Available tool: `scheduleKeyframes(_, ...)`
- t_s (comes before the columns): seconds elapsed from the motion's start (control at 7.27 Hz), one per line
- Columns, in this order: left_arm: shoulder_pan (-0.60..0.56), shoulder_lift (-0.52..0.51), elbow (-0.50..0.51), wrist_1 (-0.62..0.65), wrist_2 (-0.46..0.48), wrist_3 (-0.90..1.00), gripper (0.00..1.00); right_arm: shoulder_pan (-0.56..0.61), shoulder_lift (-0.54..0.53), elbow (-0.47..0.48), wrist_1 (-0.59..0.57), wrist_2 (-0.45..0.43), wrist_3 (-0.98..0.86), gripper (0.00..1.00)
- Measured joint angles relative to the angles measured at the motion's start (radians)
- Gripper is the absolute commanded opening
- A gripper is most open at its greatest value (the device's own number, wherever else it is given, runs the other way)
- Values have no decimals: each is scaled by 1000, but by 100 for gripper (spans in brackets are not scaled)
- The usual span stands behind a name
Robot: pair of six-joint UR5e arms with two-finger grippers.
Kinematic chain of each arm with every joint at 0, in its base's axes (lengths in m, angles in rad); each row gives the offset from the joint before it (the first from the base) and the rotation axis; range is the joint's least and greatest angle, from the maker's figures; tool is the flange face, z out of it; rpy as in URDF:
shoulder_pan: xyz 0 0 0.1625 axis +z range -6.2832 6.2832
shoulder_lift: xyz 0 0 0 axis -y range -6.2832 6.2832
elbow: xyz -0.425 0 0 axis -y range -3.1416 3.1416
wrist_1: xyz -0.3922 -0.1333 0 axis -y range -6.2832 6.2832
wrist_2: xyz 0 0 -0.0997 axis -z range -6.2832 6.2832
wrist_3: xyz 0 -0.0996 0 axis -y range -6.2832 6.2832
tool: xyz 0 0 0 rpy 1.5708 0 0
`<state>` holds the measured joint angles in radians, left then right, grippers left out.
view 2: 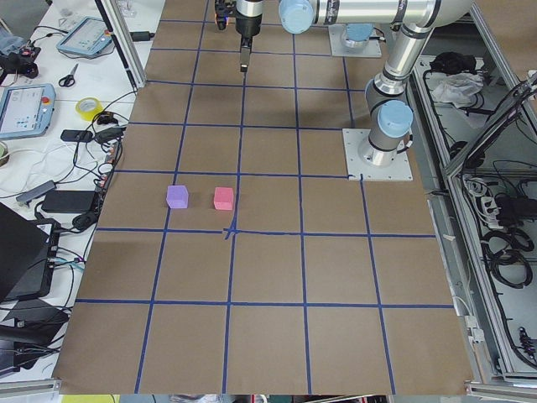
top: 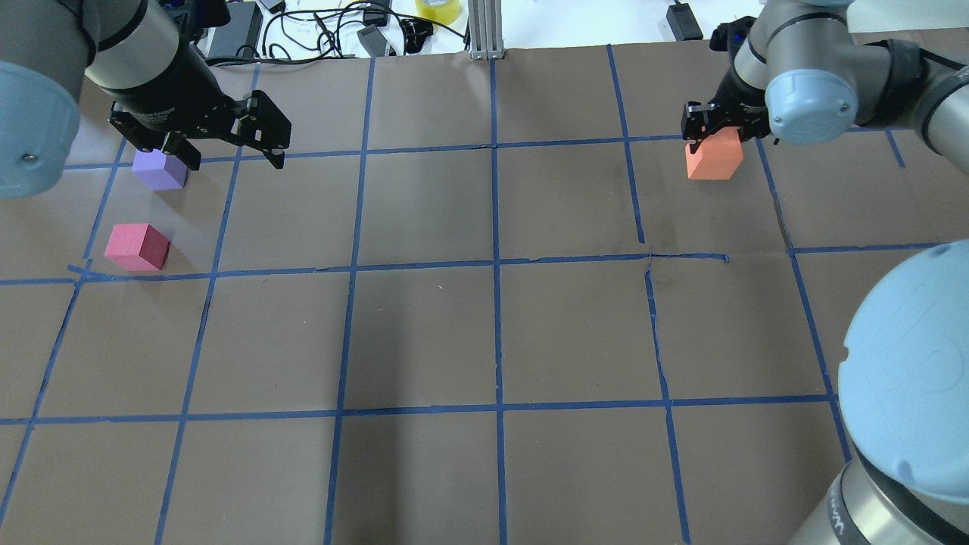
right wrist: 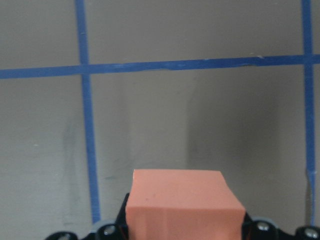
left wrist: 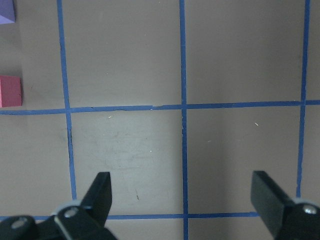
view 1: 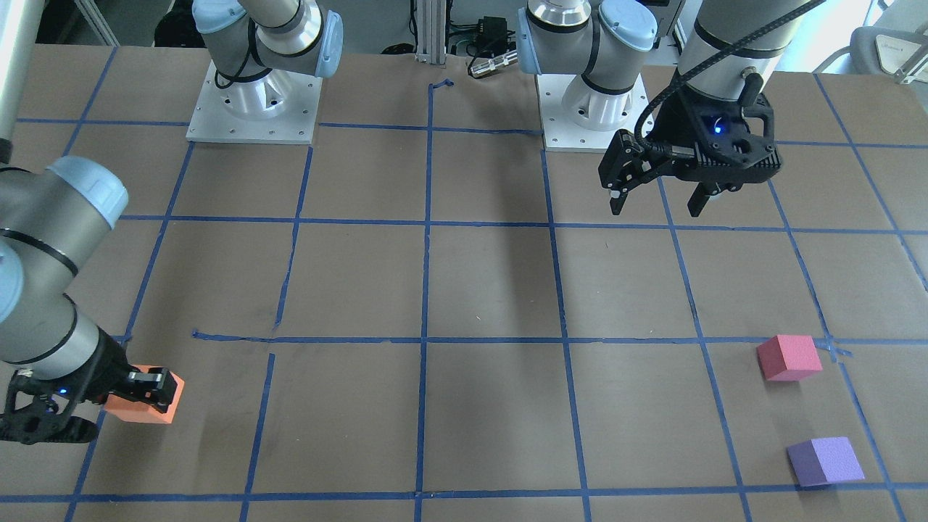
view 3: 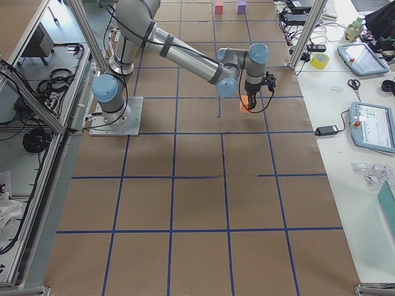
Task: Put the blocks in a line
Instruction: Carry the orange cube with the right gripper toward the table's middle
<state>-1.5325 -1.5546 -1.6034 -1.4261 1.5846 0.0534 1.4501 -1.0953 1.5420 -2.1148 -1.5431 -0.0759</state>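
Note:
My right gripper [top: 715, 133] is shut on the orange block [top: 714, 157] at the table's far right, well clear of the surface. The block also shows in the front view [view 1: 145, 412] and fills the bottom of the right wrist view [right wrist: 182, 200]. The pink-red block [top: 138, 246] and the purple block [top: 160, 168] lie one behind the other at the far left, apart from each other [view 1: 789, 357] [view 1: 825, 460]. My left gripper [top: 233, 160] hangs open and empty well above the table, nearer the middle than those two blocks. In the left wrist view both sit at its left edge.
The brown table [top: 424, 333] carries a grid of blue tape lines. The two arm bases [view 1: 254, 109] [view 1: 594, 109] stand at my side. Cables, a power supply and a tape roll [top: 437, 9] lie beyond the far edge.

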Motion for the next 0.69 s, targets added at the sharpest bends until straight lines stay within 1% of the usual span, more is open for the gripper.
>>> scheduleKeyframes(0.28, 0, 1, 0, 0, 0, -1, 100, 127, 6, -7, -8, 0, 158, 0)
scheduleKeyframes(0.41, 0, 1, 0, 0, 0, -1, 100, 186, 23, -29, -10, -1, 208, 0)
scheduleKeyframes(0.69, -2, 0, 0, 0, 1, -1, 100, 284, 100, -117, -12, -4, 243, 0)
